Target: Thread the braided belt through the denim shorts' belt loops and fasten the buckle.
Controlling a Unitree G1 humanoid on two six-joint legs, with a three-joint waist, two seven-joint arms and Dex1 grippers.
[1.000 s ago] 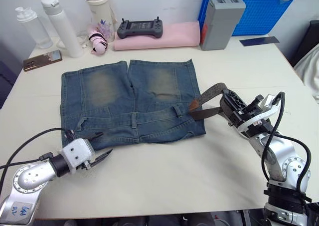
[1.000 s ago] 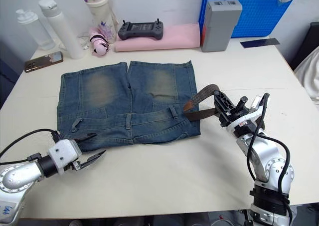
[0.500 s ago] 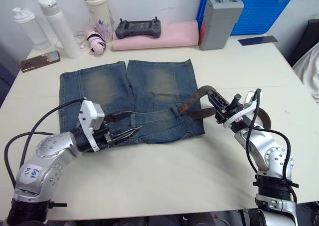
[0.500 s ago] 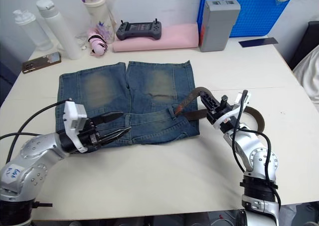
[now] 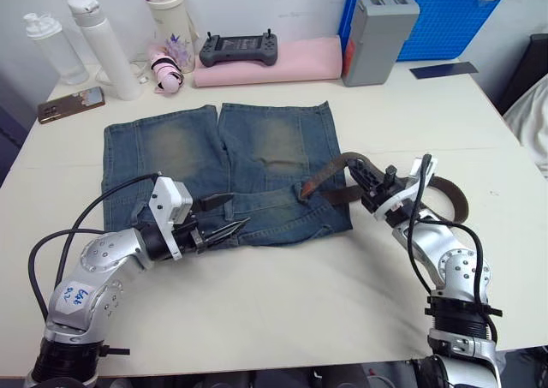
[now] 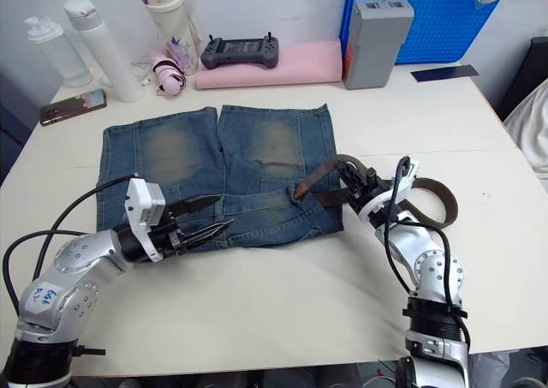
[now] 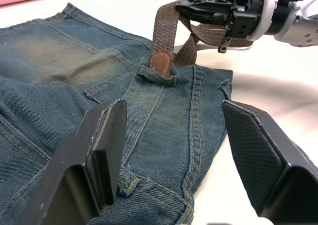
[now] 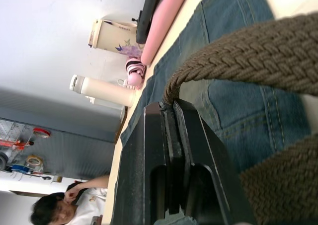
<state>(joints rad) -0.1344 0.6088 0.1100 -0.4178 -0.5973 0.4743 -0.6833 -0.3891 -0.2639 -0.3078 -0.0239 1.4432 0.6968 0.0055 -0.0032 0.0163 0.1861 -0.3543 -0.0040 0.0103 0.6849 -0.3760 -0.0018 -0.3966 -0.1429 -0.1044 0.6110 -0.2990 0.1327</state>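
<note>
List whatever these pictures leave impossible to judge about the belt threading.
- The buckle: not identifiable; the braided belt curls behind the right gripper and its arm in the eye views.
- Leather tip: left wrist view shows it at one of the belt loops, but how far it goes under is hidden by the loop.
- Remaining loops on the denim shorts: too small to count in the eye views.

A handwritten blue number sat on a white sticker [image 5: 75, 296] on the left arm; it could not be read.

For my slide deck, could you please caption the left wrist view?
Open left gripper over denim shorts; right gripper feeds the belt tip into a loop.
</note>
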